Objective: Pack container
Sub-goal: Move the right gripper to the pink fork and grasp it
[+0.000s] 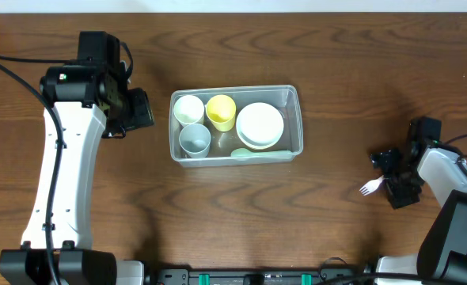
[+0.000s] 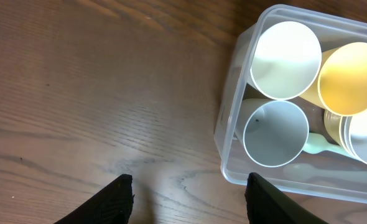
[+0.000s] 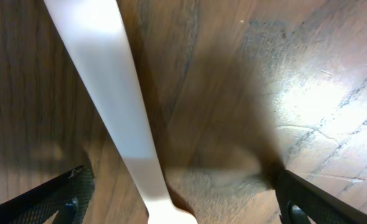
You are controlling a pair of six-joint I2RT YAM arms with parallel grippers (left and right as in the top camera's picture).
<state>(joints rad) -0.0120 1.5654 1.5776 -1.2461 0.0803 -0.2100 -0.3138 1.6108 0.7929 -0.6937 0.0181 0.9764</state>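
brown wood-grain table [image 1: 241, 229] fills the overhead view; the clear plastic container [image 1: 233, 89] sits upright near its middle, a little toward the far edge, long side running left to right; in its right half is a stack of white bowls [image 1: 260, 125]; in its left half stand three cups with mouths up, a white cup [image 1: 189, 108] at the far left corner, a yellow cup [image 1: 221, 111] just beside it, and a grey cup [image 1: 194, 138] at the near left corner; a pale green spoon [image 1: 249, 153] lies along the near wall, partly under the bowls; the left gripper [image 2: 190, 202] hovers over bare table just left of the container, its fingers about half open with nothing between them; the right gripper [image 3: 180, 205] is low over the table well to the right of the container, jaws apart on either side of a white fork [image 1: 370, 188], with a clear gap at each side of the handle.
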